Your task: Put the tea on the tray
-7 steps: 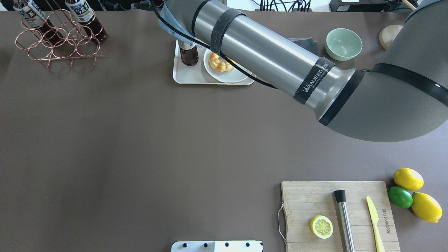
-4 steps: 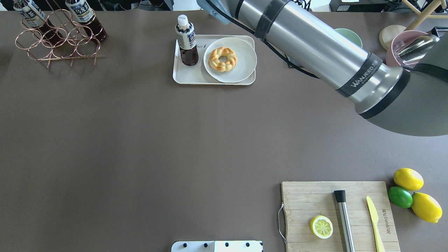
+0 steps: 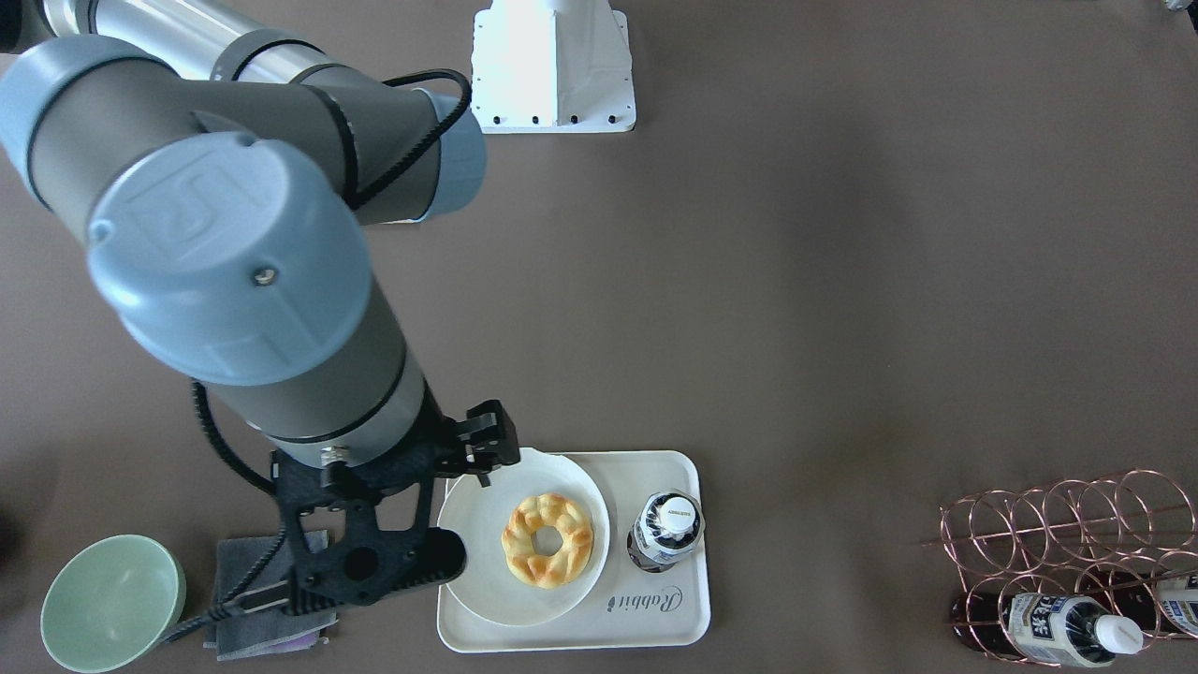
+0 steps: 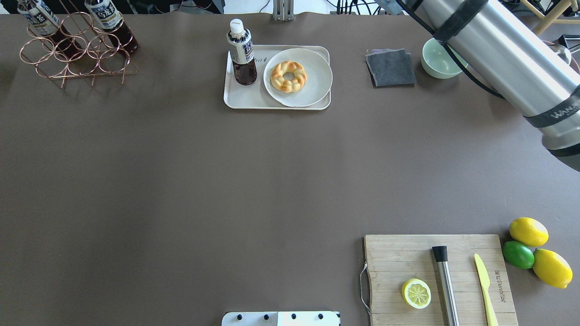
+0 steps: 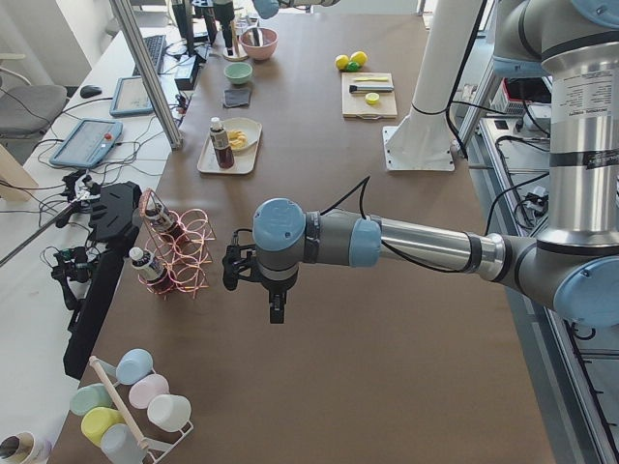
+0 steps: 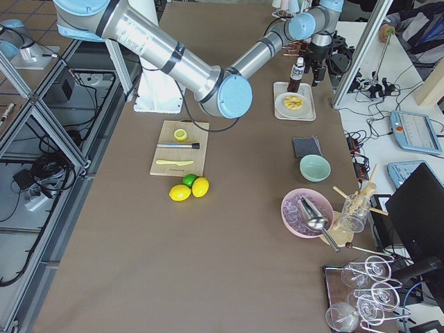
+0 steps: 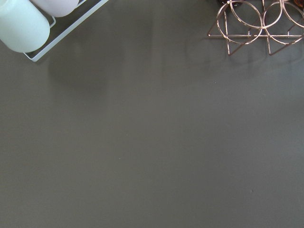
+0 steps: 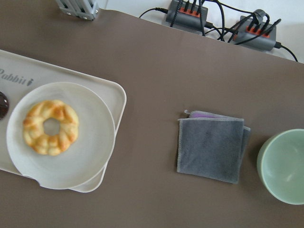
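The tea bottle (image 4: pixel 242 54), with dark liquid, white cap and blue-white label, stands upright and free on the left end of the cream tray (image 4: pixel 244 97), beside the lettering. It also shows in the front view (image 3: pixel 666 529). My right gripper (image 3: pixel 465 494) hangs above the plate's edge and the grey cloth, well clear of the bottle, with its black fingers apart and nothing in them. My left gripper (image 5: pixel 276 304) hovers over bare table near the copper rack. I cannot tell whether it is open or shut.
A white plate (image 4: pixel 312 86) with a donut (image 4: pixel 288 76) fills the tray's right side. A copper rack (image 4: pixel 77 54) holds more tea bottles (image 4: pixel 108 18). A grey cloth (image 4: pixel 390 67), a green bowl (image 4: pixel 435 63), a cutting board (image 4: pixel 408 258) and lemons (image 4: pixel 528 231) are also on the table.
My right arm has swung away to the right from over the tray. The tea bottle stays standing on the tray, now uncovered.
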Robot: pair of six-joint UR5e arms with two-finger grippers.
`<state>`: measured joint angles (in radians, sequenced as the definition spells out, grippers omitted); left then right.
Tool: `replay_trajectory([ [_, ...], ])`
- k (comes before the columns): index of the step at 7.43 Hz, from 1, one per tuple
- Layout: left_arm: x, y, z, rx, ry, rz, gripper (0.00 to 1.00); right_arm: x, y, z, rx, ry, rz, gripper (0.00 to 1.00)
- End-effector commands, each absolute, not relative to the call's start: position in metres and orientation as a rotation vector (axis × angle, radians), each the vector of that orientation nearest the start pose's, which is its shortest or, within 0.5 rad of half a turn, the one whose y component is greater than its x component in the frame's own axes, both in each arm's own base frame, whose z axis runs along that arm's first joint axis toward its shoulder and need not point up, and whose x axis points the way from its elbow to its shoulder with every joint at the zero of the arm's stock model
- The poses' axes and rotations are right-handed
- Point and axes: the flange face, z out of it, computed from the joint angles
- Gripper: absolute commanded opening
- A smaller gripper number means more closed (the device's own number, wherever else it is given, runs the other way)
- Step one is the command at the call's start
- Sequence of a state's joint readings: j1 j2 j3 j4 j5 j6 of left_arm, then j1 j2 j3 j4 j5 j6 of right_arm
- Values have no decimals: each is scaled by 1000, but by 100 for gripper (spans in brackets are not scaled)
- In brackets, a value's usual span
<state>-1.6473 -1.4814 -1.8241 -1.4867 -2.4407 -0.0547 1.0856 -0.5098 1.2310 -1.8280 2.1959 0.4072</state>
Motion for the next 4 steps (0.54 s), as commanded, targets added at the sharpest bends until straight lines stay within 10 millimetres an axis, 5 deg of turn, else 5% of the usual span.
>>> replay_trajectory([
  [1,-81,-434,569,82,871,-65,98,-180,-719,299,126,-707,-286,100],
  [3,-57,-421,565,66,871,-7,97,-48,-702,423,99,-710,-293,100],
  [4,-51,-411,566,55,871,8,97,-1,-676,476,71,-706,-250,100],
])
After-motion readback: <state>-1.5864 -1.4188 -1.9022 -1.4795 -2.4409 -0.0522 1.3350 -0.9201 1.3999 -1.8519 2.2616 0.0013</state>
